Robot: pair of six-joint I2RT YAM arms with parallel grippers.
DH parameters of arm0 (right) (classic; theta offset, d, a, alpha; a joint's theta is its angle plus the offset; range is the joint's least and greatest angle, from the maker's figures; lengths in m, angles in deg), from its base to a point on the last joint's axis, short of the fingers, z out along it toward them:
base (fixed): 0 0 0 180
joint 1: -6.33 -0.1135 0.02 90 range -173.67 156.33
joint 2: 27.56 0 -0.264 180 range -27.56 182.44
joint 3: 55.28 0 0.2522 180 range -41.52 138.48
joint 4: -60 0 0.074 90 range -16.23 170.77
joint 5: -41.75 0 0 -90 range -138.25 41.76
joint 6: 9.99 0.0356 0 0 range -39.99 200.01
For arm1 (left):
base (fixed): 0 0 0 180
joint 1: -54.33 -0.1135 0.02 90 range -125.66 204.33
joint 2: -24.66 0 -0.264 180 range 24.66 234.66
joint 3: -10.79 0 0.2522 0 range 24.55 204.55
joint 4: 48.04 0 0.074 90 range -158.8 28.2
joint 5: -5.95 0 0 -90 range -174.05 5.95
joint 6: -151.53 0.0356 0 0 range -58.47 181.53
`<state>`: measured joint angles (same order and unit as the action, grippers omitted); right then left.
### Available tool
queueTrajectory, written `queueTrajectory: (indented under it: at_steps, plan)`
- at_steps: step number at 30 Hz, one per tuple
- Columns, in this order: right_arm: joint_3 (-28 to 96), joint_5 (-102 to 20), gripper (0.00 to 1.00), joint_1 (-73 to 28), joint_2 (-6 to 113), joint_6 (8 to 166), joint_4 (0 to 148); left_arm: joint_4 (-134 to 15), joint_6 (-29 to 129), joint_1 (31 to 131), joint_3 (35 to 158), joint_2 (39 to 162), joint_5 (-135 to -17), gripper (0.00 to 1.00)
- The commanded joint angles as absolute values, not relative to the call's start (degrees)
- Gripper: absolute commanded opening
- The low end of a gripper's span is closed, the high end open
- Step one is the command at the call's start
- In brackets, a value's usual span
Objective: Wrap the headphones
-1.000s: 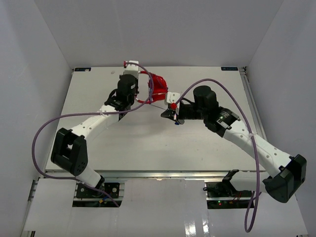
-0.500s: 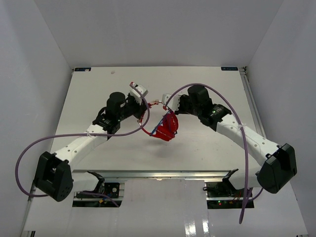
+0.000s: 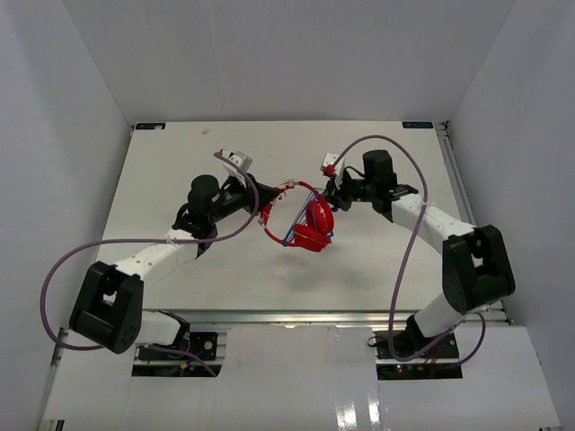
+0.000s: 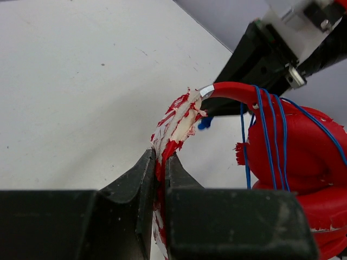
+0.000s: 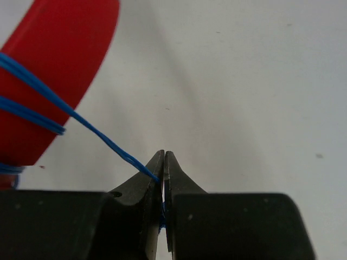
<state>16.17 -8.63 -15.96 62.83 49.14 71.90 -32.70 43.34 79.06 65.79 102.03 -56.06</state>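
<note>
While the left gripper (image 4: 161,162) clamps the frayed headband (image 4: 179,122), holding the headphones (image 3: 314,224) aloft over the table (image 3: 180,162), the right gripper (image 5: 164,157) pinches the blue cable (image 5: 103,142) mid-winding; the next loop probably requires carrying it taut around the earcups (image 4: 303,146).

Top view: the whole table (image 3: 180,260) is being looked down on from above and behind the arm bases, from far off, facing the back wall (image 3: 287,63). Both arms are being taken in entire.

Right wrist view: the table surface is being looked at along the right gripper (image 5: 164,157), from very near, with little else being taken in.

Left wrist view: the scene is being looked at along the left gripper (image 4: 160,160), close and low over the table, facing the right gripper.

The headphones (image 3: 314,223) are being shared by all three views. The blue cable (image 5: 103,138) is being caught by both wrist views.
</note>
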Motion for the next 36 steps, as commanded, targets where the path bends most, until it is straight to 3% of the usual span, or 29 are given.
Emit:
queueTrajectory:
  at_steps: [1,8,13,19,25,31,36]
  plan:
    - [13.47,8.62,0.08,-15.7,68.84,66.88,58.3,-16.84,33.27,78.8,64.47,106.14,-59.61,0.0]
    - [18.0,10.89,0.08,-15.47,82.08,78.54,53.93,-8.52,28.42,78.24,63.06,117.86,-65.11,0.0]
    - [20.27,7.35,0.16,-14.36,86.03,84.22,53.82,-8.32,28.95,78.15,63.24,123.27,-71.06,0.0]
    - [19.85,-0.19,0.42,-12.79,86.85,84.36,55.73,-9.62,31.23,78.15,64.88,128.11,-72.43,0.0]
    - [20.34,-5.57,0.61,-10.6,85.88,82.19,59.86,-12.73,32.38,78.07,66.02,130.06,-74.35,0.0]
    - [18.77,-8.72,0.76,-7.47,82.82,80.56,62.23,-13.35,29.82,78.07,67.71,132.51,-73.58,0.0]
    - [18.02,-9.39,0.8,-2.79,79.53,79.06,64.7,-17.05,27.64,78.07,69.93,133.61,-73.85,0.0]
